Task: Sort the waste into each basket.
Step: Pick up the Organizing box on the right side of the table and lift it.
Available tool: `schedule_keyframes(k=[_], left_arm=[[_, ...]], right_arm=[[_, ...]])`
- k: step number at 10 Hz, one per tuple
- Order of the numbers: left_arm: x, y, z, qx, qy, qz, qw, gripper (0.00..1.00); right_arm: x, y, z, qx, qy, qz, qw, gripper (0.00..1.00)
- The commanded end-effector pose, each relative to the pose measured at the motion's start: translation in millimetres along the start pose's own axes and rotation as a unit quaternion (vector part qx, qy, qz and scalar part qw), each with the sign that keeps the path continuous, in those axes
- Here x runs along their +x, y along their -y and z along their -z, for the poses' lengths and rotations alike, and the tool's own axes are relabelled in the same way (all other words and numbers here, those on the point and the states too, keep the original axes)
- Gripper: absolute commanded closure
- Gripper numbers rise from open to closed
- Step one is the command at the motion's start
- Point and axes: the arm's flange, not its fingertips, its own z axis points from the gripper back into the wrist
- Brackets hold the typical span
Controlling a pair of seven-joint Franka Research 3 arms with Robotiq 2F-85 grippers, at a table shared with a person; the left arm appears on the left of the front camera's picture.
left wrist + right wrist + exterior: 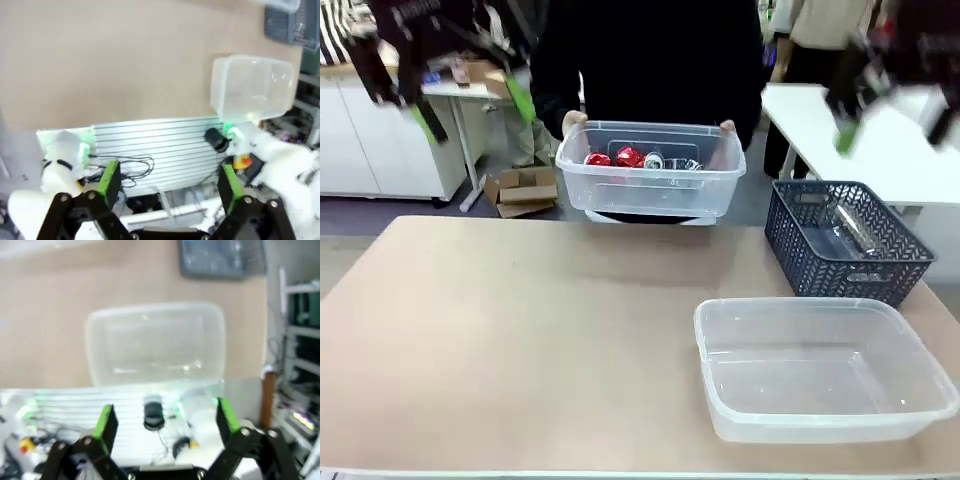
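A person at the far side holds a clear basket (650, 190) in both hands just above the table's far edge. Inside it lie crushed red cans (628, 157) and a silver can (655, 161). A second clear basket (820, 370) stands empty on the table at the front right; it is also in the left wrist view (252, 87) and the right wrist view (155, 342). My left gripper (472, 110) hangs open high at the back left, its jaws (167, 182) empty. My right gripper (895, 118) hangs open high at the back right, nothing between its fingers (165, 422).
A dark blue lattice basket (845, 240) stands at the table's right edge behind the empty tub, with a clear plastic bottle (857, 230) lying in it. The tan table (520, 330) is bare on its left and middle. White tables stand behind the person.
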Motion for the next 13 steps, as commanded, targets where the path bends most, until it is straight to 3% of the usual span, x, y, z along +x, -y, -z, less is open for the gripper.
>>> schedule_keyframes(k=[1,2,3,4,7,9,11,13], left_arm=[[32.5,-2.0,67.8,0.029,0.039,0.014,0.999,0.0],[59.2,3.9,103.8,-0.032,-0.016,0.049,0.998,0.0],[82.9,7.2,140.5,-0.061,-0.047,0.024,0.997,0.0],[14.2,5.7,63.5,0.009,0.007,0.025,1.0,0.0],[14.2,5.7,63.5,0.009,0.007,0.025,1.0,0.0],[15.6,8.6,66.0,0.002,0.006,0.031,0.999,0.0],[-12.1,24.6,172.5,-0.023,0.004,0.03,0.999,0.0],[-12.1,64.6,253.8,-0.032,-0.006,0.043,0.999,0.0]], right_arm=[[-17.1,40.8,57.7,-0.051,-0.027,0.05,0.997,0.0],[-26.2,65.0,85.7,-0.057,-0.042,0.004,0.998,0.0],[-18.1,81.1,101.8,-0.025,-0.025,0.01,0.999,0.0],[-32.4,36.8,54.6,-0.043,-0.035,0.025,0.998,0.0],[-32.4,36.8,54.6,-0.043,-0.035,0.025,0.998,0.0],[-45.9,50.8,86.3,-0.039,-0.023,-0.013,0.999,0.0],[-69.7,88.7,128.7,0.006,-0.031,-0.028,0.999,0.0],[-80.6,125.7,190.6,0.031,-0.088,-0.043,0.995,0.0]])
